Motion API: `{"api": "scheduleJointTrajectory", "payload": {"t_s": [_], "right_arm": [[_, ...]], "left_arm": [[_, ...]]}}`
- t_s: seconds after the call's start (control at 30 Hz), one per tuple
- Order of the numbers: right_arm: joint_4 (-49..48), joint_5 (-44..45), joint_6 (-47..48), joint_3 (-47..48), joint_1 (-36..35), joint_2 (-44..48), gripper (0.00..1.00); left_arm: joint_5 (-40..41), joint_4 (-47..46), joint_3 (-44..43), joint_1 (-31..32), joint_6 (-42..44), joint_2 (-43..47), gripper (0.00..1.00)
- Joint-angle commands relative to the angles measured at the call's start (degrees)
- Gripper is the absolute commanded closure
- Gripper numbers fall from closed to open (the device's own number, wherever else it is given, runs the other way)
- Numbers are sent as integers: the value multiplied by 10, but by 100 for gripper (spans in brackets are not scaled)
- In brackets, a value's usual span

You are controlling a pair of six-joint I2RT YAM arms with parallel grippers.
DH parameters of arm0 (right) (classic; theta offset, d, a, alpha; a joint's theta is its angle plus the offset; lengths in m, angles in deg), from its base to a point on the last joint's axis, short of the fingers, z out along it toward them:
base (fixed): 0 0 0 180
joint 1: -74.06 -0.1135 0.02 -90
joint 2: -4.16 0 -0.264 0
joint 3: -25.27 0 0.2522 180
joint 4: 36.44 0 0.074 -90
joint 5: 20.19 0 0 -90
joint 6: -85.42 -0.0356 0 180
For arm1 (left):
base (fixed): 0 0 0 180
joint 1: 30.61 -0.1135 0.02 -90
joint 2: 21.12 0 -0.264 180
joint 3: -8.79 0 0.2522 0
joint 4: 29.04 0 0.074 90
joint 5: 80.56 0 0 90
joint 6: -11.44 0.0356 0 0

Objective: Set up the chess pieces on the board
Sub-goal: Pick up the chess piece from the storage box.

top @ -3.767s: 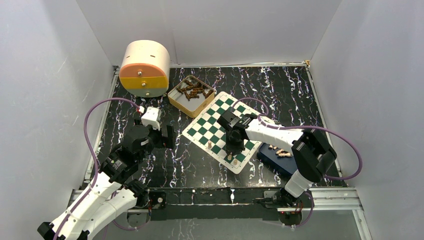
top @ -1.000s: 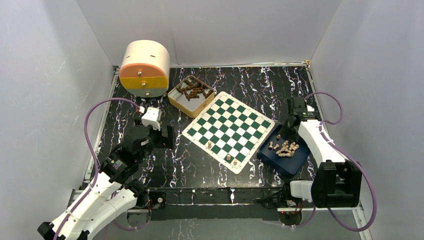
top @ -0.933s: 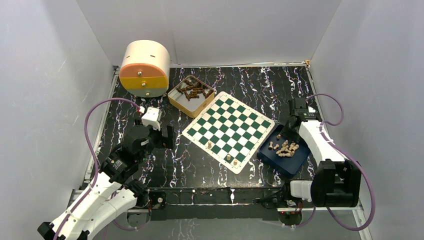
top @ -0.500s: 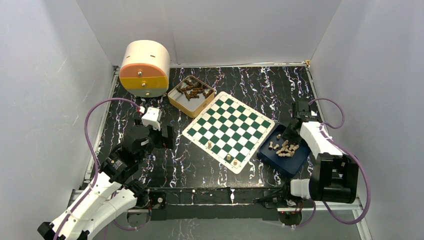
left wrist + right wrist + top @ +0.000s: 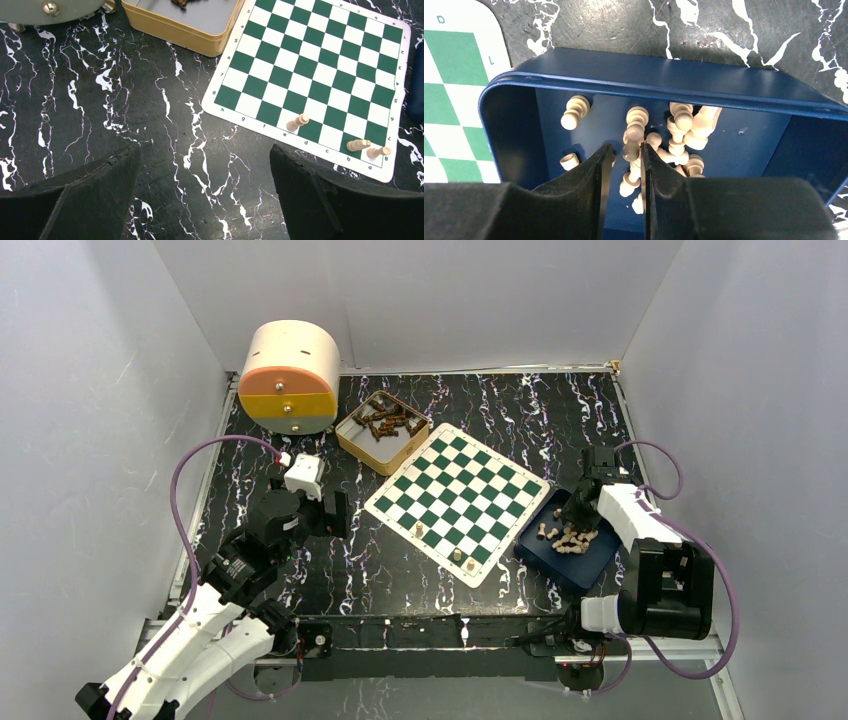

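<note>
while the right gripper sits down inside the blue tray, just beside the board's right corner, the left gripper hangs over open table off the board's near-left edge. three chess pieces sit along the board's near edge, roughly a dozen more heaped in the tray. left jaws wide apart, holding nothing; right jaws nearly together with one piece in the slot, can't tell if it's pinched.
</note>
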Motion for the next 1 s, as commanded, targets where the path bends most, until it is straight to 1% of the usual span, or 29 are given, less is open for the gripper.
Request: {"api": "scheduleJointTrajectory", "payload": {"t_s": [0.0,0.43,0.97], "right_arm": [[-13,-8,-1,-3,2,1,65],[-11,-10,3,-4,2,1,75],[22,-30,12,27,2,25,80]], "left_arm": [[3,-18,3,2,7,1,3],[4,-18,4,1,7,4,3],[3,-18,4,2,7,2,3]]}}
